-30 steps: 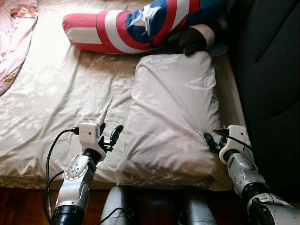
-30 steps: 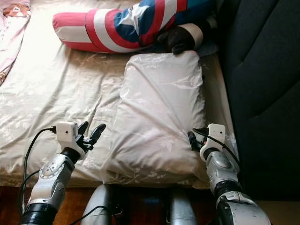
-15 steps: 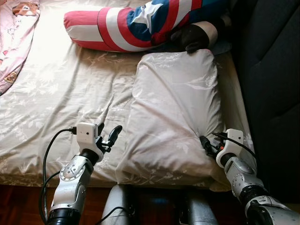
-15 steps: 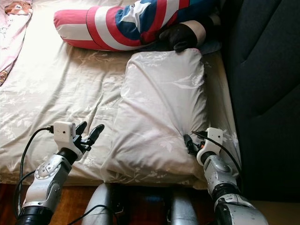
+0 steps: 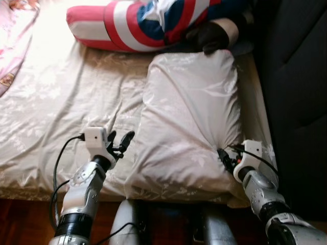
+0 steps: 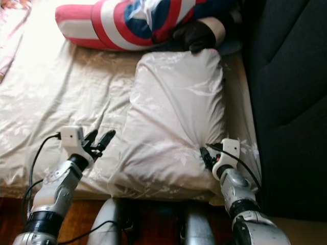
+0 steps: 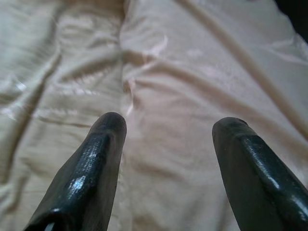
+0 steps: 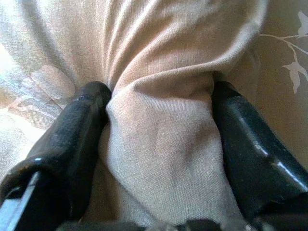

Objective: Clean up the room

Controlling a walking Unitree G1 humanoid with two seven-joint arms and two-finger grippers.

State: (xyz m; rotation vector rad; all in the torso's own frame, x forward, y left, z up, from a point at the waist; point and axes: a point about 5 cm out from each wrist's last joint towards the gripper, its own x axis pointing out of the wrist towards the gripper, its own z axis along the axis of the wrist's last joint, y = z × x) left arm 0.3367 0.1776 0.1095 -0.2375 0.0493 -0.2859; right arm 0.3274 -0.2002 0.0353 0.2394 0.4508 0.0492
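A cream pillow [image 5: 189, 117] lies on the right side of the bed, its far end touching a striped bolster. My right gripper [image 5: 224, 157] is at the pillow's near right edge, shut on a bunched fold of the pillowcase [image 8: 159, 144]; the cloth puckers toward it. In the right wrist view the two fingers [image 8: 77, 125] press the fold from both sides. My left gripper [image 5: 120, 143] hovers open just left of the pillow's near left edge, over the sheet. The left wrist view has the gripper [image 7: 172, 122] spread wide, with the pillow's side [image 7: 202, 72] ahead and nothing between the fingers.
A red, white and blue striped bolster [image 5: 148, 23] with a black and beige object beside it lies across the far side of the bed. A pink blanket [image 5: 13, 46] is at the far left. A dark upholstered headboard [image 5: 296, 102] borders the right. Rumpled sheet [image 5: 56, 107] covers the left; wood floor [image 5: 20, 219] lies below.
My right gripper has pushed into the pillow's right edge and closed on a fold, puckering the cloth. The left gripper stays open beside the pillow. The view has shifted slightly.
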